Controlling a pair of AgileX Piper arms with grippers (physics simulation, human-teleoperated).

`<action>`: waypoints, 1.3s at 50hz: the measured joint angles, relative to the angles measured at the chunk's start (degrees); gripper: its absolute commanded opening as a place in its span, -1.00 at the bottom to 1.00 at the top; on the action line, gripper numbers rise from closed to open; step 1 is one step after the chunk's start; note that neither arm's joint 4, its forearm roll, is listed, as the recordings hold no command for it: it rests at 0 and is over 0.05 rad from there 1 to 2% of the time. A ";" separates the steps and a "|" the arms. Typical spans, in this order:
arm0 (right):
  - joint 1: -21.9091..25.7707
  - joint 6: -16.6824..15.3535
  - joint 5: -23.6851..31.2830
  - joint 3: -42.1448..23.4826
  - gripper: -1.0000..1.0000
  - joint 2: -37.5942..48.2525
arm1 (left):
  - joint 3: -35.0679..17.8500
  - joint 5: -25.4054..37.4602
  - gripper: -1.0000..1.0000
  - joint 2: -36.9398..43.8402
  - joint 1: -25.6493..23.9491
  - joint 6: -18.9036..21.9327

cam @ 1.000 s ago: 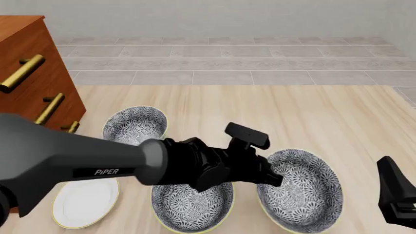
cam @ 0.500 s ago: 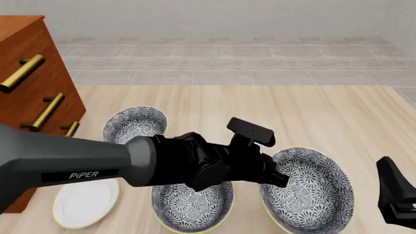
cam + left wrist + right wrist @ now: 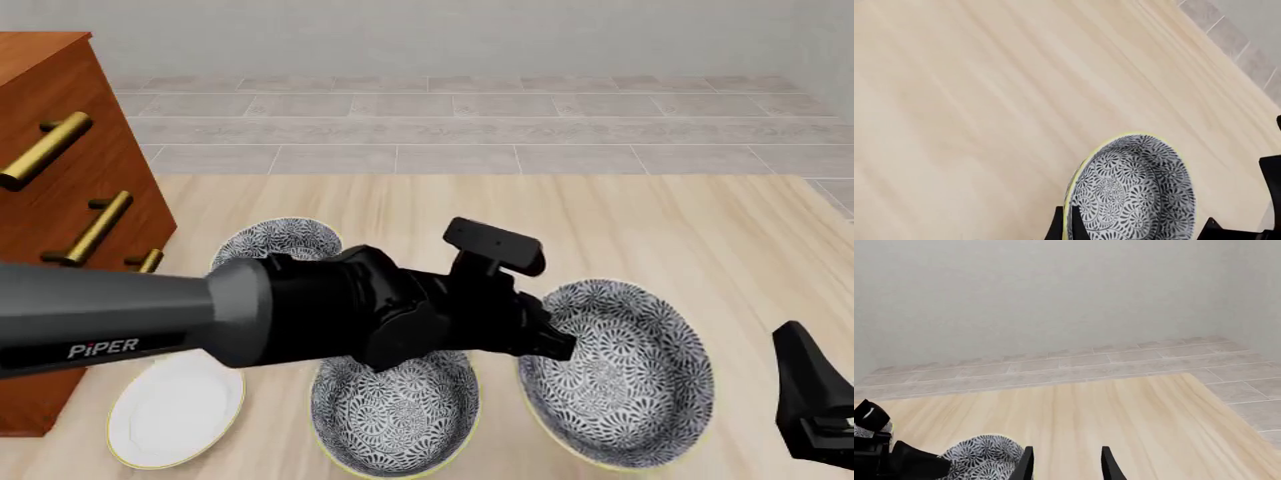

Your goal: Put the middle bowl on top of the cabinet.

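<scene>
Early yet: left gripper [image 3: 554, 345] pinched on the rightmost bowl's [image 3: 618, 372] rim, tilted near the table; other bowls [image 3: 395, 403] untouched; cabinet [image 3: 60, 150] top bare; right gripper [image 3: 1066, 464] apart, idle

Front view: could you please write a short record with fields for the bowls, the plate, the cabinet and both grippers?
right bowl: rim pinched by left gripper
front bowl: upright on table
far bowl: upright on table, nearest the cabinet
plate: flat on table, beside cabinet
cabinet top: bare
right gripper: open, holds nothing
</scene>
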 measured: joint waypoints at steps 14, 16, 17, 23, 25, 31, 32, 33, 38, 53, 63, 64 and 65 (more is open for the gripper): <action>-0.01 -0.26 -0.04 0.01 1.00 0.00 | 0.79 2.17 -1.00 -2.45 1.35 -0.75; 0.01 -0.30 -0.05 0.01 1.00 0.00 | 0.88 2.50 -1.00 -2.67 1.54 -0.87; 0.02 -0.31 -0.05 0.02 1.00 0.00 | 0.93 2.66 -1.00 -2.77 1.60 -0.96; 0.05 -0.42 -0.11 0.07 1.00 0.00 | 1.13 3.66 -1.00 -3.55 1.55 -2.12; 0.06 -0.45 -0.12 0.09 1.00 0.00 | 1.23 3.98 -1.00 -3.85 1.44 -2.55; 0.07 -0.49 -0.13 0.13 1.00 0.00 | 1.60 4.98 -1.00 -4.72 1.02 -4.13; 0.07 -0.50 -0.13 0.13 1.00 0.00 | 1.68 5.16 -1.00 -4.93 1.03 -4.24; 0.08 -0.51 -0.12 0.13 1.00 0.00 | 1.74 5.35 -1.00 -5.13 1.03 -4.38; 0.14 -0.55 -0.06 0.11 1.00 0.00 | 1.94 6.56 -1.00 -5.81 0.93 -5.39; 0.38 -0.71 0.15 0.09 1.00 0.00 | 2.28 9.91 -1.00 -8.07 1.64 -7.11; 0.43 -0.71 0.24 0.10 1.00 0.01 | 2.22 12.08 -1.00 -9.75 1.78 -8.33; 0.43 -0.70 0.25 0.10 1.00 0.01 | 2.22 12.30 -1.00 -9.94 1.83 -8.49; 0.43 -0.69 0.25 0.10 1.00 0.01 | 2.21 12.52 -1.00 -10.13 1.90 -8.64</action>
